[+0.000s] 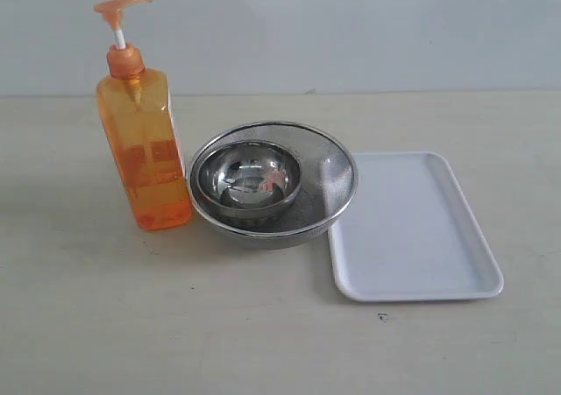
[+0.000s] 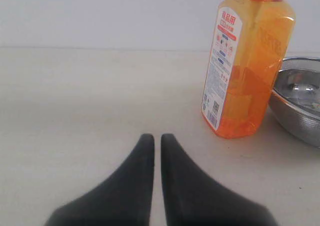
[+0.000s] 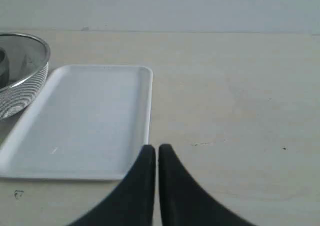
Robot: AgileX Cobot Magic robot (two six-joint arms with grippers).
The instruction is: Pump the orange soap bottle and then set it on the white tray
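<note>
The orange soap bottle (image 1: pixel 145 150) stands upright at the left of the exterior view, its pump head raised on the white stem. In the left wrist view the orange soap bottle (image 2: pixel 247 65) shows its white-red label, well ahead of my left gripper (image 2: pixel 157 138), which is shut and holds nothing. The white tray (image 1: pixel 412 229) lies flat and bare at the right. In the right wrist view the white tray (image 3: pixel 85 118) sits just ahead of my right gripper (image 3: pixel 156 149), which is shut and empty near the tray's near corner. Neither gripper shows in the exterior view.
Nested steel bowls (image 1: pixel 272 183) stand between bottle and tray, the outer rim touching the tray's left edge; the steel bowls (image 2: pixel 300 103) sit close beside the bottle. A pale tabletop (image 1: pixel 175 325) runs back to a light wall.
</note>
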